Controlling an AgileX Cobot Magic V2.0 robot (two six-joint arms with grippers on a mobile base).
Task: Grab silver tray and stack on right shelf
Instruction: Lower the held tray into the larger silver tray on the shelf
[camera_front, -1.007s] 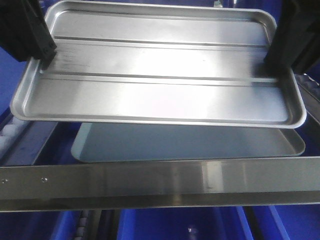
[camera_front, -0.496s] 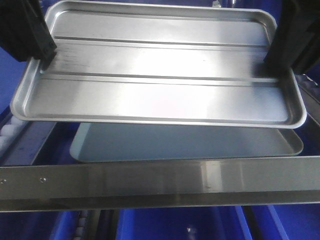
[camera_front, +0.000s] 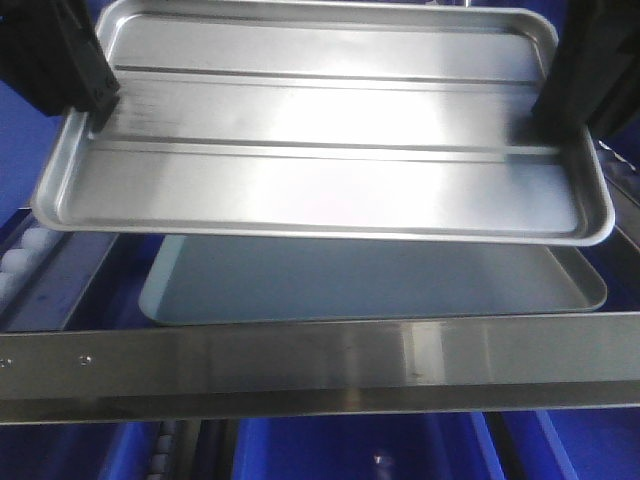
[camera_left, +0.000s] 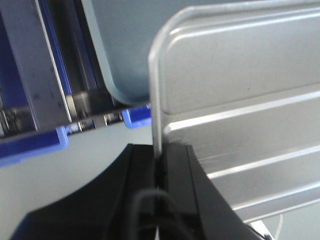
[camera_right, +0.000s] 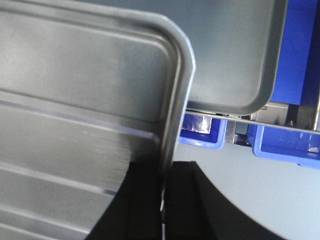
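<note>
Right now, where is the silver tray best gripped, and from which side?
By the raised rim at its two short ends, one hand coming in from each side. The silver tray is wide, shallow and flat, so only the thin upturned rim gives the jaws something to pinch. The left hand and right hand each clamp that rim near the middle of an end, which likely keeps it level.

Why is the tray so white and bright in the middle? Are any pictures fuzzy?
Front view: glare whitens the silver tray in the middle, and the grey tray beneath looks dim. Left wrist view: the left gripper is close and blurry. Right wrist view: the right gripper is blurry too.
</note>
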